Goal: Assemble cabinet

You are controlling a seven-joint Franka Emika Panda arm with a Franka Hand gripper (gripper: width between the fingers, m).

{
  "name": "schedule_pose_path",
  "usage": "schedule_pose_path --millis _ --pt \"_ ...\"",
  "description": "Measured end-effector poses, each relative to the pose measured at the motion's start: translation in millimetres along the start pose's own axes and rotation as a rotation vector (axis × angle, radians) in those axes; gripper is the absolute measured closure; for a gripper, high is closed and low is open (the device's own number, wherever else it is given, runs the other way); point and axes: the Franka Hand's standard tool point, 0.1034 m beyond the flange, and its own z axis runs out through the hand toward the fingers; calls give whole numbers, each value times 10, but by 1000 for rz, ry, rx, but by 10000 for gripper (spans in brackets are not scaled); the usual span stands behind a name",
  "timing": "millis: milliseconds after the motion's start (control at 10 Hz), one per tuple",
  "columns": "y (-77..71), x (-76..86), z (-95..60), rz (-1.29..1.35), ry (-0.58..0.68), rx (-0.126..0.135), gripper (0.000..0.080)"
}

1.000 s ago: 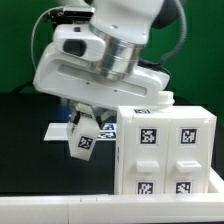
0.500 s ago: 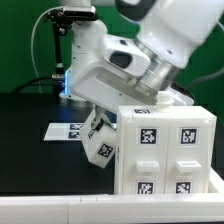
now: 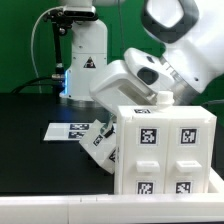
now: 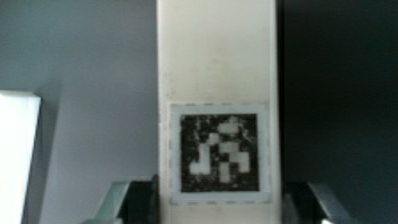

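The cabinet body [image 3: 165,150] is a white box with two tagged doors, standing at the exterior view's right front. My gripper [image 3: 112,124] is shut on a long white cabinet panel [image 3: 100,147] with black-and-white tags. It holds the panel tilted, just above the table and close against the body's left side. In the wrist view the panel [image 4: 219,110] runs straight away from the gripper [image 4: 222,205], its tag facing the camera, with a finger [image 4: 132,200] on each side. Whether the panel touches the body cannot be told.
The marker board [image 3: 66,130] lies flat on the black table behind the panel. The white robot pedestal [image 3: 84,50] stands at the back, with cables to its left. A pale edge [image 4: 15,150] shows at the side of the wrist view.
The arm has swung to the exterior view's right. The held panel has moved with it, lower and more tilted, up against the cabinet body's left side.
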Motion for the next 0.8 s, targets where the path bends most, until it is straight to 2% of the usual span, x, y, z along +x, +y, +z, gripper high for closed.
schedule_pose_path --millis 100,200,400,500,700,800 --pt "-5 -3 5 2 -2 2 357" --pt "-10 -4 -2 1 -2 5 357" --pt "9 -25 -78 1 -14 34 59" --pt "20 -41 -148 11 -23 61 59" --pt "65 -47 -336 40 -19 127 3" --pt "103 -56 -363 37 -39 159 3"
